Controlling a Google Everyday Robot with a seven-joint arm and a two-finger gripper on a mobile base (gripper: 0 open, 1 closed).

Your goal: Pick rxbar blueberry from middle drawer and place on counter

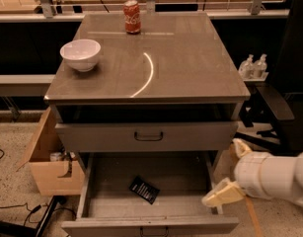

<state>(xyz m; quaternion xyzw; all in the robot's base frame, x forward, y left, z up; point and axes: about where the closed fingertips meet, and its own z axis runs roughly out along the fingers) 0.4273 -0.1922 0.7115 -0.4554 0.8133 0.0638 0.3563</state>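
The rxbar blueberry (144, 189) lies flat on the floor of the open middle drawer (183, 179), left of centre and turned at an angle. The counter (185, 58) is the glossy cabinet top above, with a curved glare streak. My gripper (229, 171) is at the lower right, just outside the drawer's right wall, to the right of the bar and apart from it. Its two cream fingers (220, 195) are spread open and hold nothing.
A red soda can (132, 17) stands at the counter's back edge and a white bowl (81, 54) at its left. A closed drawer front with a black handle (148, 136) overhangs the open drawer. A cardboard box (47, 157) stands left, a black chair (284, 88) and bottles (254, 65) right.
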